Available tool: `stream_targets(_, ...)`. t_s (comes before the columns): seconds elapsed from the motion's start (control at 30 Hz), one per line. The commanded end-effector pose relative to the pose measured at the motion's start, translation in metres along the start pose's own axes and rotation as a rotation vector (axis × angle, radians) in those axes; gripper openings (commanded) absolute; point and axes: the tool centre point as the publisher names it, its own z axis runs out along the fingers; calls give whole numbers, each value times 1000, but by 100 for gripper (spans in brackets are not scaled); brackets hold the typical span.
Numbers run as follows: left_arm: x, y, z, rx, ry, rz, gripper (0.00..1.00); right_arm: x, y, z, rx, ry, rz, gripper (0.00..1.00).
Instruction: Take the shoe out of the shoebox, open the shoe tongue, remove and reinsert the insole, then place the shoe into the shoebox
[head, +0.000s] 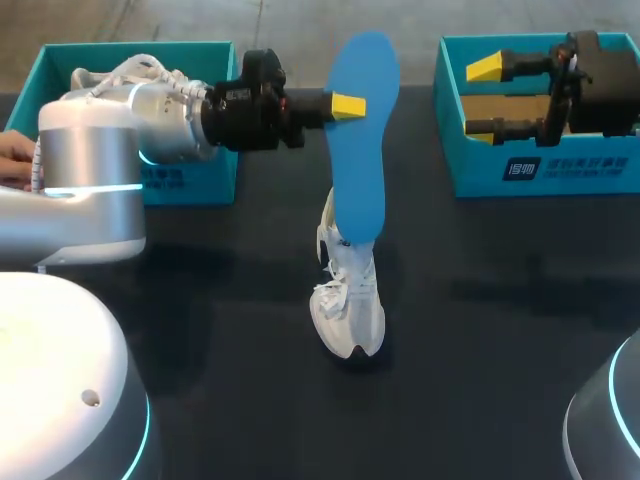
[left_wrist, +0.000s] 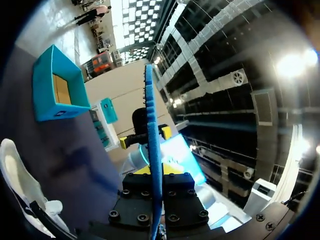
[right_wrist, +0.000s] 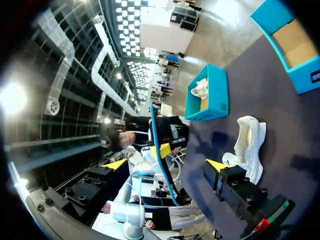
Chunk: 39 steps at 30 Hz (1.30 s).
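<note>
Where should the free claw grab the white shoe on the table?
Probably across its narrow middle, coming down from above with one finger on each long side. The shoe is long and slim, the open right gripper is free, and the insole hides the shoe's far end.

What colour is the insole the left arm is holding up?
The insole is bright blue, clearest in the head view.

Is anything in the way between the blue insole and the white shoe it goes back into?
Nothing visible does. The blue insole, shut in the left gripper, stands over the white shoe, its lower end well above the opening. The right gripper is open, off at the right shoebox.
</note>
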Motion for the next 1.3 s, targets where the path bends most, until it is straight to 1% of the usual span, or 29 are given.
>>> stream_targets(0.03, 0, 0, 0, -6, -13, -40, 0, -1, 1, 1, -1, 1, 0, 100)
stream_targets(0.33, -3, -1, -1, -22, -36, -104, 0, -1, 1, 1, -1, 1, 0, 100)
stream_targets(0.4, -5, -1, 0, -29, -61, -107, 0, -1, 1, 1, -1, 1, 0, 100)
stream_targets(1.23, -5, -1, 0, -29, -61, -107, 0, -1, 1, 1, -1, 1, 0, 100)
stream_targets(1.3, -5, -1, 0, -29, -61, -107, 0, -1, 3, 5, -20, -22, -3, 100)
